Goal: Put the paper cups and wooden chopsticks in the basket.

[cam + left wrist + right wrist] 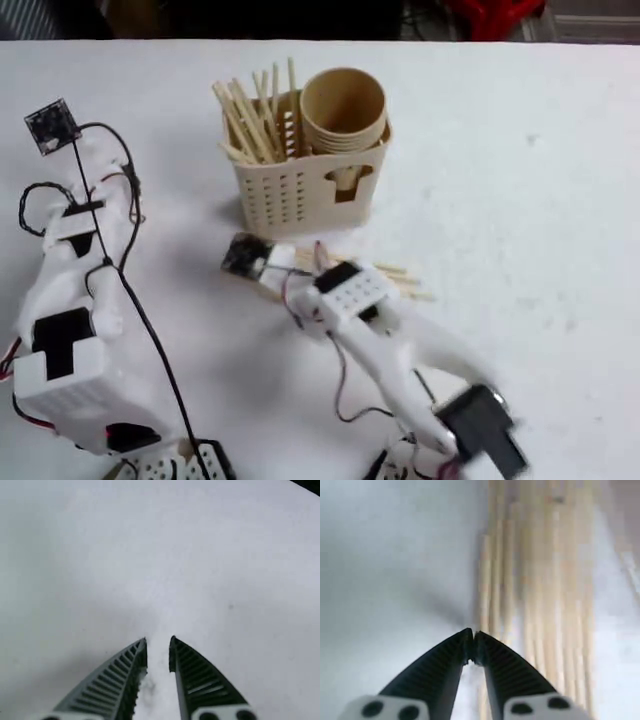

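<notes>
Right gripper (472, 644) clenched, tips together at the edge of the loose chopsticks (540, 580) lying on the table (520, 200) just in front of the basket (300, 190). Paper cups (343, 105) stacked in basket. Left gripper (157, 647) slightly parted over bare table.

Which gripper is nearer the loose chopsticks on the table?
Right. The right gripper is at the edge of the loose chopsticks; the left gripper is over bare table, far from them.
</notes>
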### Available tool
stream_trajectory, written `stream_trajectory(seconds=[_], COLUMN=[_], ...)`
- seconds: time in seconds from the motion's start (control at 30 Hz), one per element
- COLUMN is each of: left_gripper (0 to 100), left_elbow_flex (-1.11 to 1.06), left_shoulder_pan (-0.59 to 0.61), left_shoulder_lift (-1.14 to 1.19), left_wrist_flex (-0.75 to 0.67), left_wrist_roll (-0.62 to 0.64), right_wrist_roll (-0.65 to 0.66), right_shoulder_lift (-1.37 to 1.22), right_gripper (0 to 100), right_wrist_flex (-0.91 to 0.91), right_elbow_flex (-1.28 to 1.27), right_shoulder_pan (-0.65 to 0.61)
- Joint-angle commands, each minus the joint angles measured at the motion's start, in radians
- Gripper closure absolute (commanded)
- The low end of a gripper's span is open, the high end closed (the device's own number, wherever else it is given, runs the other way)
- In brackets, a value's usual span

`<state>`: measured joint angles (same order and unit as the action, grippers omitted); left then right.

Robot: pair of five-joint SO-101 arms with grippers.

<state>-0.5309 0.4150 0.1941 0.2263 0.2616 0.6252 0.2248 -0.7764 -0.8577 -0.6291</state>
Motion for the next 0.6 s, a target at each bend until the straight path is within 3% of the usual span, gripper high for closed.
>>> stream_trajectory(seconds=[0.0, 0.3, 0.5, 0.57], left_gripper=[91, 91, 91, 91], left_elbow_flex=[0.041, 0.041, 0.037, 0.037], left_shoulder_pan=[-0.012, -0.01, -0.012, -0.012], left_shoulder_lift=[-0.01, -0.01, -0.01, -0.012], left_wrist_flex=[0.008, 0.008, 0.015, 0.021], left_wrist_roll=[-0.008, -0.008, -0.008, -0.008], right_wrist_roll=[-0.02, -0.018, -0.011, -0.009], right_shoulder_lift=[0.183, 0.309, 0.128, 0.054], right_gripper=[98.2, 97.9, 80.0, 78.9], right_wrist_flex=[0.062, 0.07, 0.073, 0.074], right_elbow_flex=[-0.078, -0.143, -0.08, -0.04], right_shoulder_pan=[0.027, 0.004, -0.03, -0.01])
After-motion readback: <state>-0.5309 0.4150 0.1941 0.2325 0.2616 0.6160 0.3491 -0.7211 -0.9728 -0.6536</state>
